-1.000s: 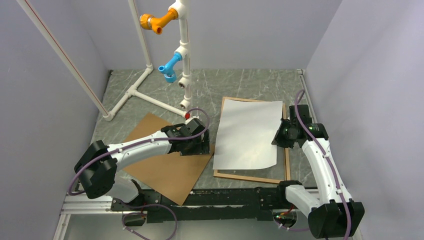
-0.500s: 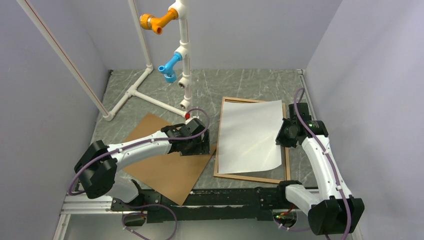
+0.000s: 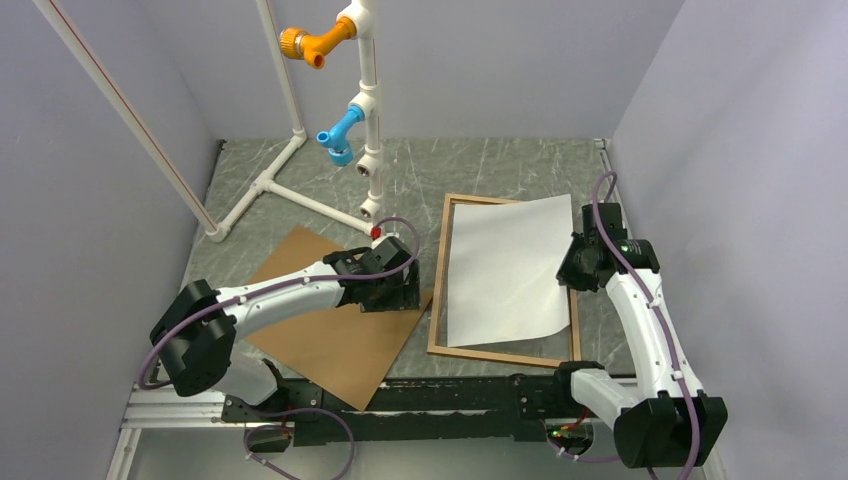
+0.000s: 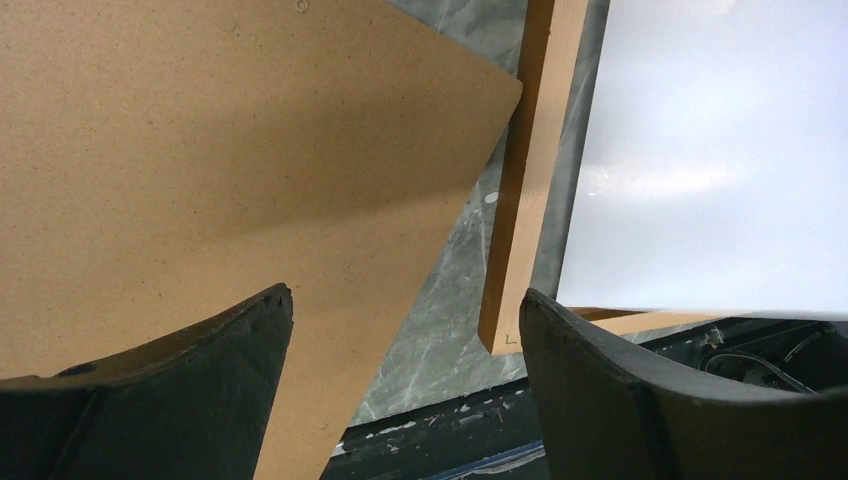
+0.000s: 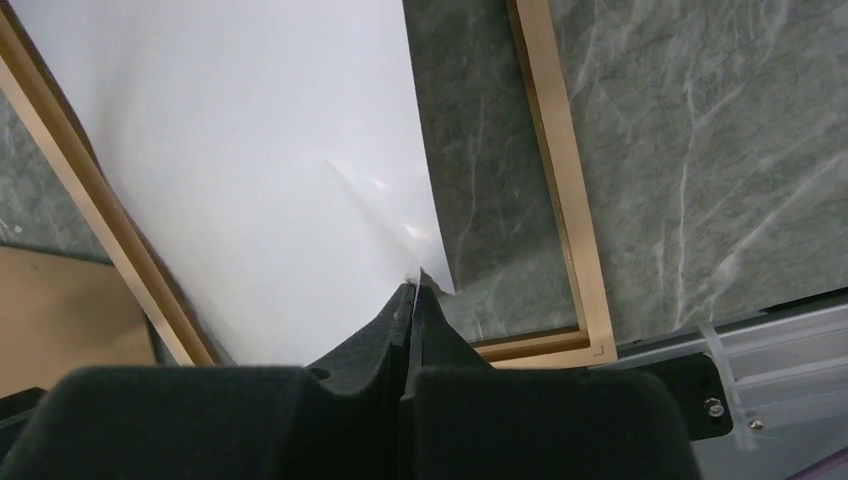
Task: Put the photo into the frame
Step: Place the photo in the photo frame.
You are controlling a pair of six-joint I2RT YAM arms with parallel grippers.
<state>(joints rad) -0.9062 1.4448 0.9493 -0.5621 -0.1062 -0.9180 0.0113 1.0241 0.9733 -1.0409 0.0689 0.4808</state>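
Grey marbled table (image 3: 520, 165), lilac walls on three sides.

Right gripper (image 5: 412, 290): jaws fully closed, pinching the right-hand edge of the photo (image 3: 505, 270) at the fingertips. The photo spreads leftward from this gripper, white back up. Its long axis runs away from the arm bases, slightly skewed.

Beneath it lies the frame (image 4: 530, 170), long axis the same way. The photo's left edge sits inside the left rail, and its far right corner covers the frame's far right corner. A strip of pane shows between the near edge and the near rail.

Left gripper (image 4: 405, 340): jaws wide apart, holding nothing, above the corner of a brown board (image 3: 330, 340). The frame's left rail is just to its right, with a narrow gap of table between board and rail.

Beyond that gripper stands a white pipe rack (image 3: 365, 110). Bare marble lies between the frame's far rail and the back wall.
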